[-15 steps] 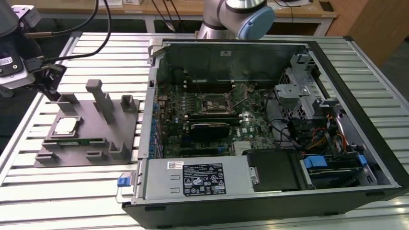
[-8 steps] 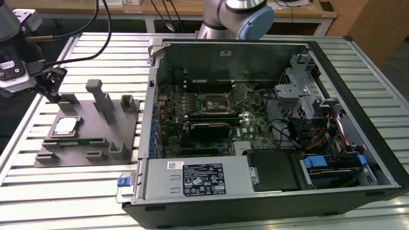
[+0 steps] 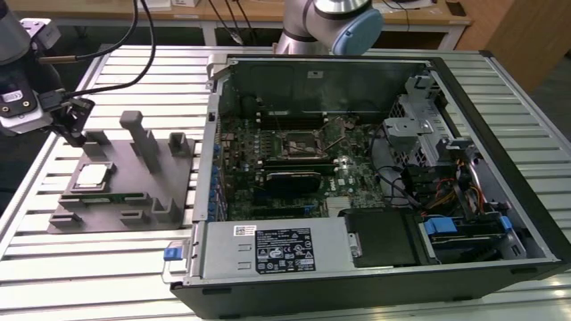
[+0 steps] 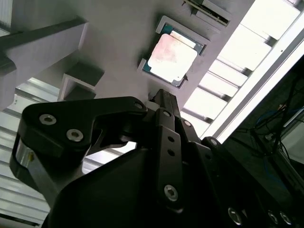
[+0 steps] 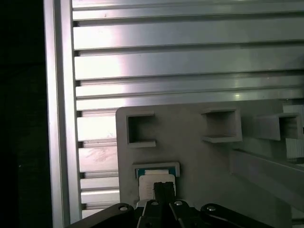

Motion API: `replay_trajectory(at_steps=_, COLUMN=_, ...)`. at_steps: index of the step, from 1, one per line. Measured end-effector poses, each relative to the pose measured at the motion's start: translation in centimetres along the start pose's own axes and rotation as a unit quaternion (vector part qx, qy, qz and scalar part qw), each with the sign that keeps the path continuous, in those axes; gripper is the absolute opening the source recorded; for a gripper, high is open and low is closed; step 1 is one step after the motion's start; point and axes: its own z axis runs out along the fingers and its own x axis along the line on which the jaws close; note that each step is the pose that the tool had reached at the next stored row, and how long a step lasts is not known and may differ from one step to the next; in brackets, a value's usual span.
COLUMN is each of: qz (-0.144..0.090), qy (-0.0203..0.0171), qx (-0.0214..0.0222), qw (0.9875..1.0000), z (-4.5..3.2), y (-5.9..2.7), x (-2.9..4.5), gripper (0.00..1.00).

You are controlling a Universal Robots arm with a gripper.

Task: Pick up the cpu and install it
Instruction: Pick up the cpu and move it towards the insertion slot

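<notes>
A big table [image 3: 98, 267] made of long silver metal slats fills the room's middle, and its shiny slats also show in the first wrist view [image 5: 180, 61]. Behind it stands a light brown wooden desk [image 3: 250, 10]. The thick grey and blue base of the robot arm [image 3: 325, 20] rises at the far edge of the table.

A flat grey plastic tray [image 3: 98, 224] with blocks and posts lies on the table at the exterior view's left. The small square cpu with a silvery-white top [image 3: 92, 175] lies flat in its own pocket in this tray. Just beside it, nearer the camera, a thin green memory stick [image 3: 111, 198] lies in a slot. A tall grey post [image 3: 143, 140] stands up close by, between the cpu and the big black open computer case [image 3: 267, 297] on the exterior view's right. Inside the case a green board [image 3: 357, 167] holds a black-framed square socket [image 3: 299, 144].

The black gripper [image 3: 75, 134] hangs over the far end of the tray, near the cpu but not touching it. In both wrist views the cpu [image 4: 172, 58] [image 5: 146, 185] lies just past the gripper's tip [image 4: 160, 97] [image 5: 164, 186]. Its two fingers look pressed together and hold nothing. Black cables [image 3: 134, 27] hang down to the arm.
</notes>
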Motion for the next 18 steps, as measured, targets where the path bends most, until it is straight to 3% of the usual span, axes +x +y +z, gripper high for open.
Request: replay_trajectory(at_steps=18, qz=-0.001, qy=0.0001, qx=0.0000, qw=1.0000, z=1.47, y=-1.18, x=0.23, gripper=0.11)
